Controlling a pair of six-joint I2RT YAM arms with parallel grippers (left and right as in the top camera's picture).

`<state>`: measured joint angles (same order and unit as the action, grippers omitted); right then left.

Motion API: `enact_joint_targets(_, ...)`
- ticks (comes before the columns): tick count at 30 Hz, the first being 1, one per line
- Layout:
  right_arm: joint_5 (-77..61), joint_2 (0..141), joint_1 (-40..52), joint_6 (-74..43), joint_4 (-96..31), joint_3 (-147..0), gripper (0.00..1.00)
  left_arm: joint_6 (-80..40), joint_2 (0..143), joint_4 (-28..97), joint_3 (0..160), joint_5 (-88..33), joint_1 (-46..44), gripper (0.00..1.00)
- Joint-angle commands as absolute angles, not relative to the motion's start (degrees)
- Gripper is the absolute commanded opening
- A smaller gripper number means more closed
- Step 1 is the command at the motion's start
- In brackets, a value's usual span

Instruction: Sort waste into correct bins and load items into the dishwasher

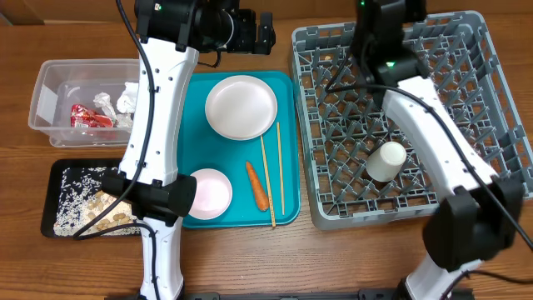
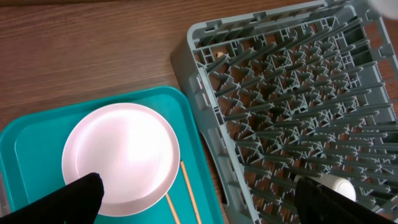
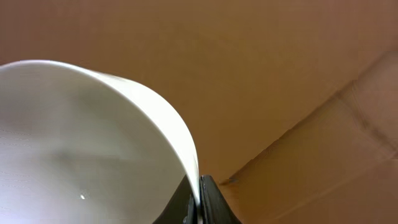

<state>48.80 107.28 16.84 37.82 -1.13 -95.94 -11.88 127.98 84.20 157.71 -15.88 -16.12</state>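
On the bench [image 1: 25, 33], seen from overhead, the tissue [image 1: 125, 98] and red wrapper [image 1: 87, 117] lay in the clear tub [image 1: 37, 100], and rice [image 1: 75, 177] with scraps sat in the black tray [image 1: 48, 208]. A cup [image 1: 387, 161] sat in the grey rack [image 1: 508, 92]. Waiting on the teal tray [image 1: 283, 212] were the plate [image 1: 241, 107], one bowl [image 1: 208, 193], the carrot [image 1: 257, 185] and the chopsticks [image 1: 271, 179], so the job looked about half done. The left tool [image 1: 252, 32] hung past the tray's far edge; the right arm [image 1: 433, 133] had its end cut off at the frame's top.

From the left wrist, that tool's fingers [image 2: 74, 199] stood wide apart and empty above the plate and the rack's corner; the cup's rounded end showed plainly in the rack at the lower right.

From the right wrist, the right tool [image 3: 199, 202] was clamped on the rim of a second bowl [image 3: 81, 143], held against a plain brown backdrop; where it hung over the rack could not be told.
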Motion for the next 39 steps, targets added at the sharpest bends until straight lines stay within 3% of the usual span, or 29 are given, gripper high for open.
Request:
enact_joint_targets(1,50.28,112.31,15.99,61.87,0.58,-95.79,0.04,-11.79,126.63,84.2,158.58,-16.36,-16.32,1.0)
enact_joint_targets(8,51.77,117.73,15.25,64.38,0.43,-95.57,0.04,-11.79,126.63,84.2,158.58,-16.36,-16.43,1.0)
enact_joint_targets(14,52.66,119.11,15.79,57.54,0.82,-93.91,0.04,-11.79,126.63,84.2,158.6,-16.34,-16.43,1.0)
enact_joint_targets(39,51.55,119.44,16.21,56.69,-1.39,-88.44,0.04,-11.79,126.63,84.2,158.58,-16.34,-16.43,1.0)
